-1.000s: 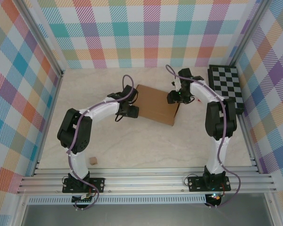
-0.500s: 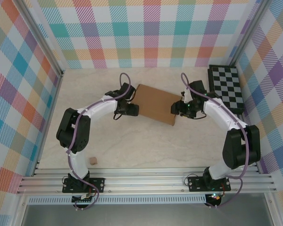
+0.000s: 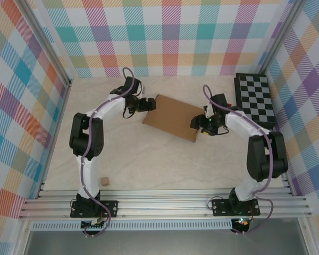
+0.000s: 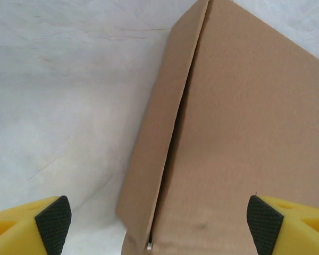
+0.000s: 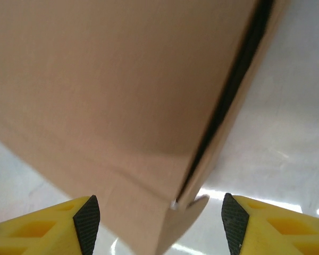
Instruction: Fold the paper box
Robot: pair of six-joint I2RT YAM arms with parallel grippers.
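Top external: left gripper [image 3: 146,104] has backed off and widened, holding nothing, box [image 3: 173,117] just ahead of it; right gripper [image 3: 196,123] also open, box corner between its jaws, untouched. Box lies closed between both, fold looks done

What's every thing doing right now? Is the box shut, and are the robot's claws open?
box, folded shut, lying flat, with a thin dark gap along its side edges.
left gripper, open, jaws either side of a box corner, not squeezing.
right gripper, open, jaws either side of another box corner.
board, lying flat by the right wall.
cube, sitting alone, untouched.
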